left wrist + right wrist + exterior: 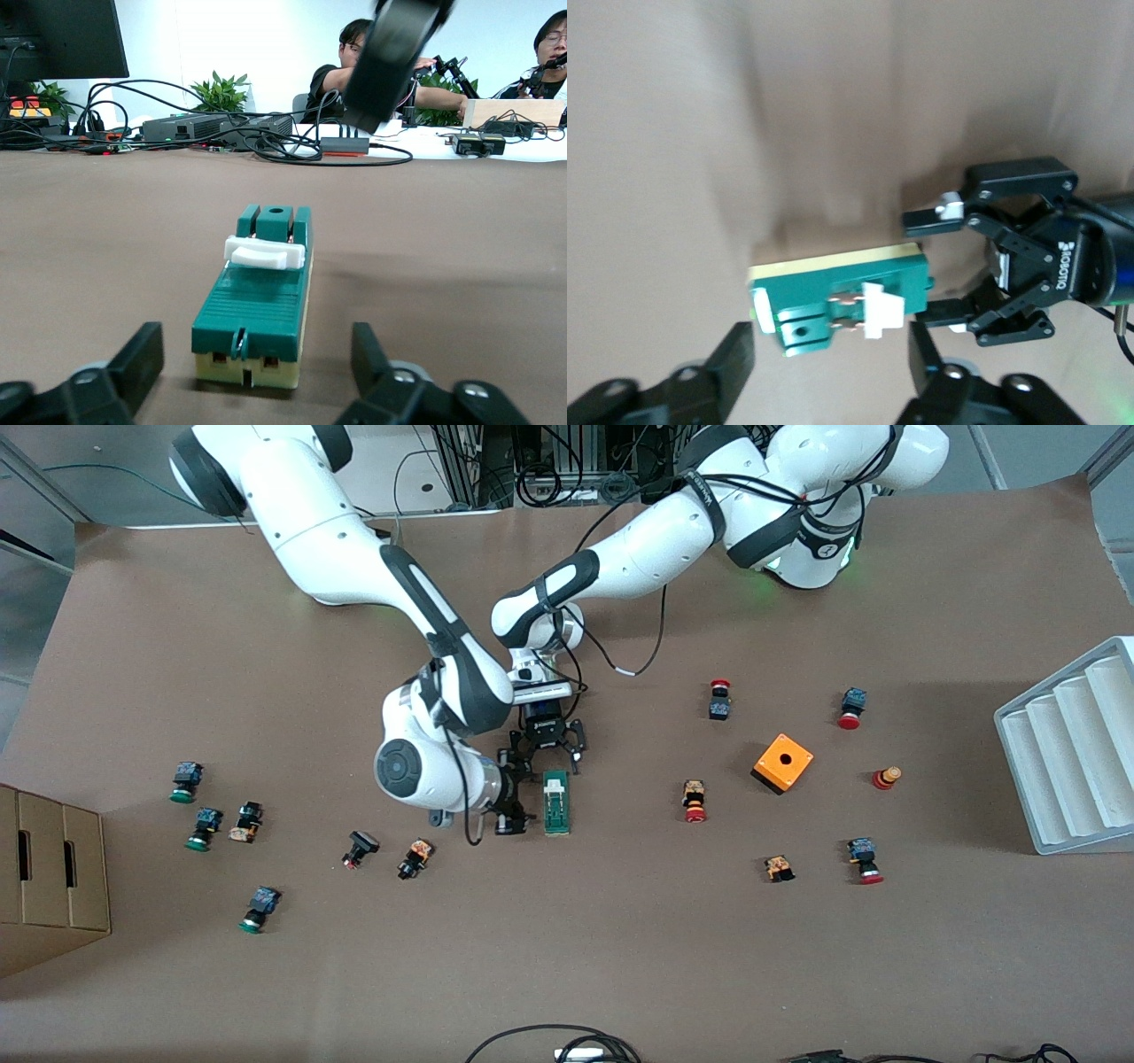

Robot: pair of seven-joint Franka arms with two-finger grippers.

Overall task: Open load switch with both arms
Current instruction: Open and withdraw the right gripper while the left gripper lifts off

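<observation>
while the load switch [555,802] lies flat, left end effector [554,746] and right end effector [516,797] stand apart beside it.

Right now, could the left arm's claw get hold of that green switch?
Probably yes: the left claw sits open at the end of the load switch, nothing between them. The right claw is open beside it.

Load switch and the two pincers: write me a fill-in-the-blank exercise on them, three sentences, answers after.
1. The load switch lies on the brown ____.
2. Both the left pincer and the right pincer have their fingers ____, neither one gripping the switch.
3. The handle across the switch's green body is ____ in colour.

Missing words: table; open; white
</observation>
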